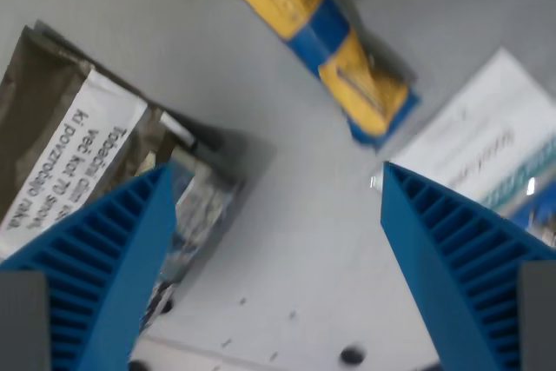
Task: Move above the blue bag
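Note:
My gripper [276,171] is open, with nothing between its two blue ribbed fingers [113,267]. A yellow and blue bag [317,36] lies on the grey table at the top middle of the wrist view, slanting down toward the wrist view's right. It is beyond the fingertips and apart from them. A white packet with blue print [486,141] lies at the wrist view's right, partly hidden by the right finger. The view is blurred.
A brown pouch with a white printed label [74,141] lies at the wrist view's left, partly behind the left finger. The grey table [287,241] shows between the fingers, with small holes [352,355] near the bottom edge.

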Robot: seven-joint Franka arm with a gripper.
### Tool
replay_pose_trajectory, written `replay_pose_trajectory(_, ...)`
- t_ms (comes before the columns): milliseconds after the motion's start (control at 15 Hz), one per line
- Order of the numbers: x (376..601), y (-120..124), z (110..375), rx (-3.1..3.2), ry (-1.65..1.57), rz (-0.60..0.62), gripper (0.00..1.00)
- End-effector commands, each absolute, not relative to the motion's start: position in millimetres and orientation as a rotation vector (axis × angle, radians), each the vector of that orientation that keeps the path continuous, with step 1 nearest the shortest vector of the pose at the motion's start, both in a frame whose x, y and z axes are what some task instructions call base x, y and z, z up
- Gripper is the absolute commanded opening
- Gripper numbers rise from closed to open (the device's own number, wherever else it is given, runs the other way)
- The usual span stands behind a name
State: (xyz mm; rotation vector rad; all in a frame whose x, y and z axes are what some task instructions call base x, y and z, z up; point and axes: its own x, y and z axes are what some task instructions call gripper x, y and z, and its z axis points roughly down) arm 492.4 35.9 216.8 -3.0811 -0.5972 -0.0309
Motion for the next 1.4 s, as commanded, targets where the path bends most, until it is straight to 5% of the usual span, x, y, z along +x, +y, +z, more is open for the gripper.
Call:
replay_pose_trajectory(67,508.0,40.4,209.2,-2.935,-1.164,-0.013,1.00)
replay_pose_trajectory(1400,554.4,47.8,165.5,-2.828,-1.422,-0.032,1.00)
